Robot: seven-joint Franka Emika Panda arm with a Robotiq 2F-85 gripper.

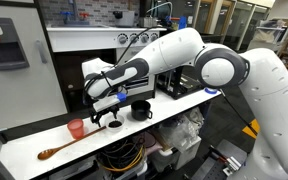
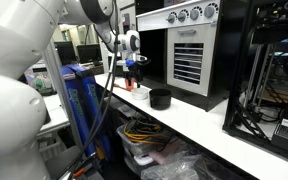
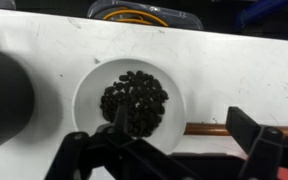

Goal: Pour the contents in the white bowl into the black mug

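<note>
1. In an exterior view, a brown wooden spoon [image 1: 52, 152] lies near the left end of the long white countertop [image 1: 189, 103].
2. To its right a small pink-red cup [image 1: 76, 128] stands upright, apart from the spoon.
3. Next is the black two-finger gripper [image 1: 109, 117] on the bulky white robot arm [image 1: 214, 70]. It hangs low over the counter, between the cup and the mug.
4. Right of the gripper stands the short glossy black cylindrical mug [image 1: 141, 110], upright and near the fingers but clear of them.
5. In the wrist view the mug fills the left edge. Just beside it, in the centre, the small shallow round white bowl [image 3: 87, 85] sits on the counter with a heap of small dark pieces [image 3: 134, 100] inside.
6. At the bottom of that view the gripper's jaws stand spread as wide as they go, holding nothing, with one finger over the bowl and its right rim in the gap.
7. Farther right a thin brown bar [image 3: 206, 128] lies on the counter, partly hidden by a finger.
</note>
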